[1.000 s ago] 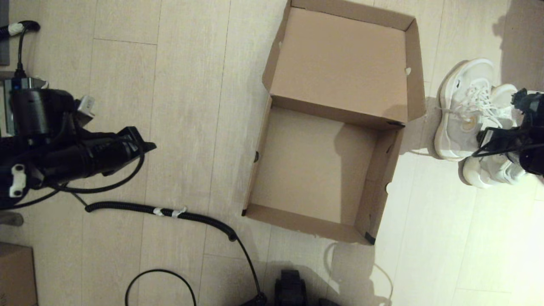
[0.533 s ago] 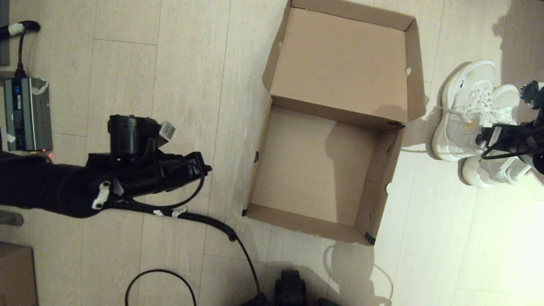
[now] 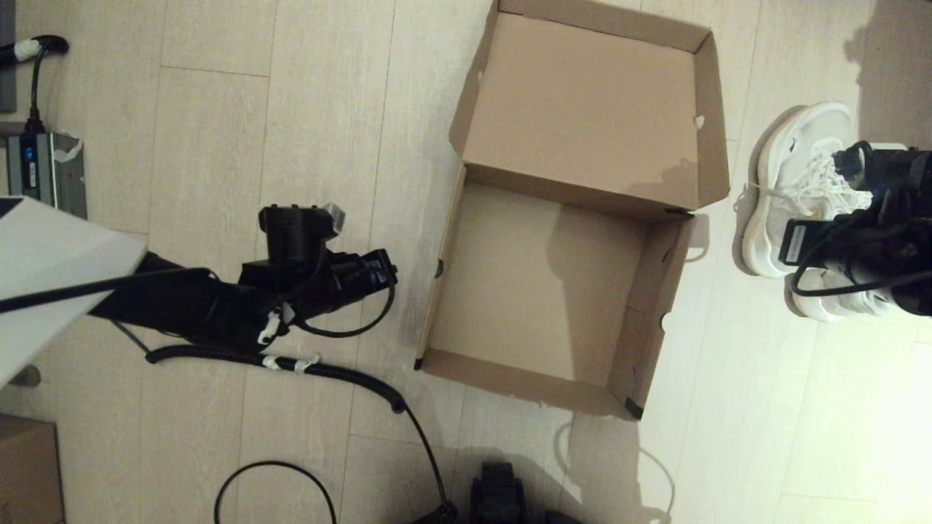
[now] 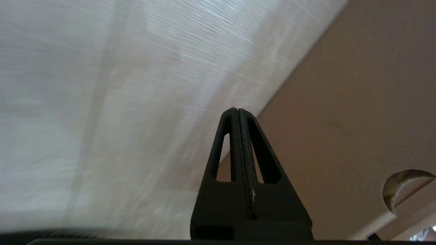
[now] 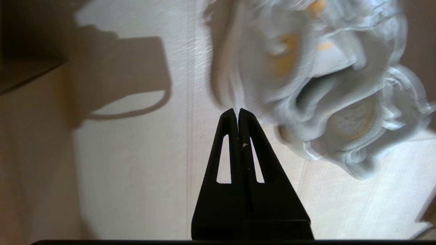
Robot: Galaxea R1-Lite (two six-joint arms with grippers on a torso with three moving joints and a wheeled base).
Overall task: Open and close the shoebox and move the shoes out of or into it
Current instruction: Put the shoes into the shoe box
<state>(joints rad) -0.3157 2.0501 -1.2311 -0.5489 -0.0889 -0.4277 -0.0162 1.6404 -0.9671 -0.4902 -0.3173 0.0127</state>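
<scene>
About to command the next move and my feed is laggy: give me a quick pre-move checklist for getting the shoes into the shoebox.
1. Shoebox lid open, tray bare: ok.
2. Shoes on the floor outside the box, on its right: ok, both visible.
3. Right gripper holding a shoe: not ok. Its fingers are shut on nothing, short of the shoes, so it must open before grasping.
4. Left gripper out of the way: ok. Shut, empty, close to the box's left wall on the outside.
5. Black cable clear of the box: ok, it lies left of it.
6. Path from shoes to tray: cannot tell whether the tray's right wall will be cleared.
</scene>
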